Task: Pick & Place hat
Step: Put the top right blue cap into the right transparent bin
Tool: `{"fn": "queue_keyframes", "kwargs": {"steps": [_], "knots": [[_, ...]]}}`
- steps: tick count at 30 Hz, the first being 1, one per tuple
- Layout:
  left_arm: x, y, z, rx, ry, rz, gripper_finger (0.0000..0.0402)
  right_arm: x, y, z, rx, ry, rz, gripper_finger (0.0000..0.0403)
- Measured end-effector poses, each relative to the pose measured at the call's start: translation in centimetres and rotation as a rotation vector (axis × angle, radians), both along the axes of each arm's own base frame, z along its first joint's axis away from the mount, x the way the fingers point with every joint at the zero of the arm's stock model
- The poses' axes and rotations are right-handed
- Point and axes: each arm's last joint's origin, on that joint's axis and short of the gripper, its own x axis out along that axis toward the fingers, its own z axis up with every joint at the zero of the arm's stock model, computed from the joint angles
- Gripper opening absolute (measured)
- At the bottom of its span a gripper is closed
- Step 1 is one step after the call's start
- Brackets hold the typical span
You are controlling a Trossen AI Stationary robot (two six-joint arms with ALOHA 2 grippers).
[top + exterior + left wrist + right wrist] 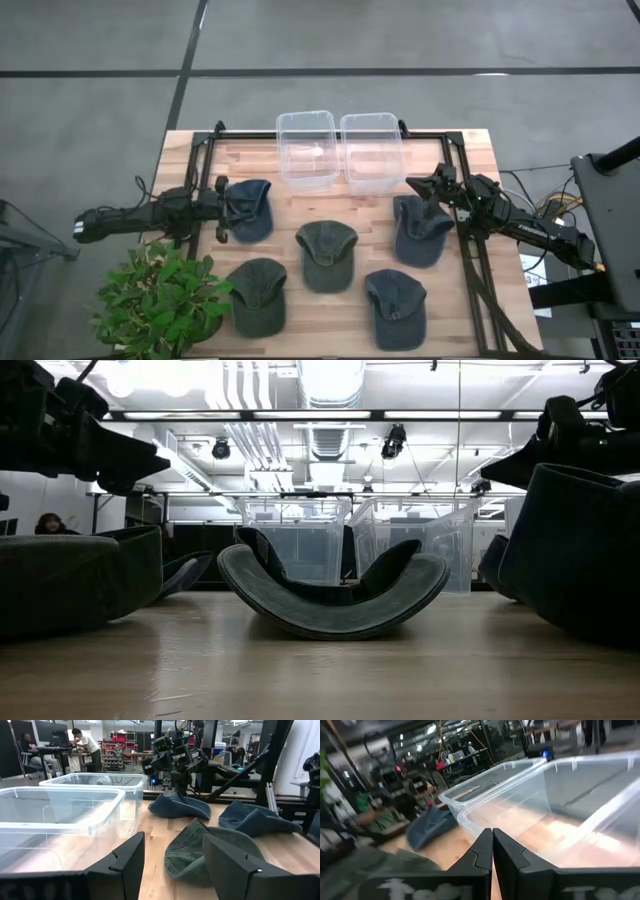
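Five caps lie on the wooden table. My right gripper [425, 195] is shut above the far-left edge of a blue cap [420, 232], beside the right clear bin [372, 150]. My left gripper [221, 210] is open at the left edge of another blue cap [250, 210] and touches nothing; in the low view it [140, 465] stands above cap height. In its wrist view its open fingers [173, 840] frame a green cap [210, 855]. Both bins hold nothing that I can see. My right gripper holds nothing between the shut fingers. All of that blue cap [182, 806] lies on the table. In its own wrist view no cloth shows past the fingertips [492, 832].
Two green caps [327, 255] [258, 295] and a grey-blue cap [396, 307] lie on the near half of the table. The left clear bin [307, 150] stands at the far edge. A potted plant [165, 295] sits at the near-left corner. A black frame rail [470, 270] runs along the right side.
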Motion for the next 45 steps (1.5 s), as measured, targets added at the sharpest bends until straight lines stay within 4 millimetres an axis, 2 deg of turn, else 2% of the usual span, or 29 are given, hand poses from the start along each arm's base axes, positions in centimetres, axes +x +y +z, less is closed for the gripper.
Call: {"fn": "queue_keyframes", "kwargs": {"steps": [6, 12, 18, 23, 30, 39, 45], "knots": [[0.0, 0.0, 0.0, -0.01, -0.001, 0.002, 0.0193, 0.0, 0.2, 0.9, 0.037, -0.052, 0.058, 0.0008], [0.0, 0.0, 0.0, 0.002, -0.005, 0.003, 0.0193, -0.9, 1.1, 5.9, -0.055, -0.107, 0.201, 0.0009], [0.0, 0.0, 0.4, 0.004, -0.044, 0.004, 0.0193, -4.2, 2.6, 10.9, -0.07, 0.103, 0.198, 0.0009], [0.0, 0.0, 0.7, -0.004, -0.071, 0.004, 0.0193, -7.1, 3.8, 13.1, 0.036, 0.294, 0.143, 0.0009], [0.0, 0.0, 0.7, -0.005, -0.071, 0.004, 0.0193, -7.9, 4.2, 13.6, 0.262, 0.448, 0.134, 0.0008], [0.0, 0.0, 0.7, -0.005, -0.07, 0.004, 0.0193, -6.8, 4.2, 11.8, 0.686, 0.676, 0.202, 0.0009], [0.0, 0.0, 0.7, -0.006, -0.07, 0.003, 0.0193, -6.3, 4.0, 11.5, 0.719, 0.696, 0.214, 0.0009]]}}
